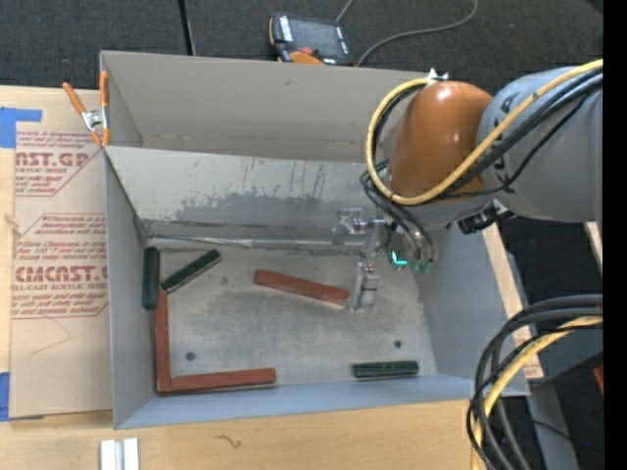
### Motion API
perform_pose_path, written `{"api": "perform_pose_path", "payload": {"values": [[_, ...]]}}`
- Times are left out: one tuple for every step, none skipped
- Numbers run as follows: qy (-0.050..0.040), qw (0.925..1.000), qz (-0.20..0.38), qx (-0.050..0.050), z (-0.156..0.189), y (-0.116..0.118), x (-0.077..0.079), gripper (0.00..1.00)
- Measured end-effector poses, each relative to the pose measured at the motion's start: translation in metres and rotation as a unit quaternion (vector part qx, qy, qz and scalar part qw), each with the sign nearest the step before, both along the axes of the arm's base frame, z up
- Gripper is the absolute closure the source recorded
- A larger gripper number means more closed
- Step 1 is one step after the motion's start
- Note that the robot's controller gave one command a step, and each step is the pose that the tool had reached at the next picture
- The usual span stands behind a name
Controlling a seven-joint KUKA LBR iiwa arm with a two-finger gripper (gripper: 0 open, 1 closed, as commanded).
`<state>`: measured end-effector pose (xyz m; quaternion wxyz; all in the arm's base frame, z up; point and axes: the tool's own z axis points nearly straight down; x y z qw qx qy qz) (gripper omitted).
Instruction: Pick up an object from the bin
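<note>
In the grey bin (127, 262) nothing is lifted yet: the arm (549, 145) reaches low over the middle, where the reddish-brown bar (299, 287) lies flat, and the claw (360, 258) stands spread and empty at the bar's right end, so gripping and lifting seem left.

The arm's orange wrist cover (441, 140) is hiding the right rear corner of the grey metal bin (245, 116), and the arm itself is running off the right edge. The gripper (363, 284) is covering the right end of the reddish-brown flat bar (294, 286).
</note>
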<state>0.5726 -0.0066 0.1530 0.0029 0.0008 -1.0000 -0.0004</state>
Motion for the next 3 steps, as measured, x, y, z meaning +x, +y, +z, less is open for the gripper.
{"api": "perform_pose_path", "payload": {"values": [[-0.001,0.9902,-0.14,0.0,-0.086,0.002,0.018,0.0],[-0.0032,0.9902,-0.14,0.0,-0.083,0.002,0.019,1.0],[-0.0075,0.9932,-0.116,0.0,0.084,0.0,-0.014,1.0]]}}
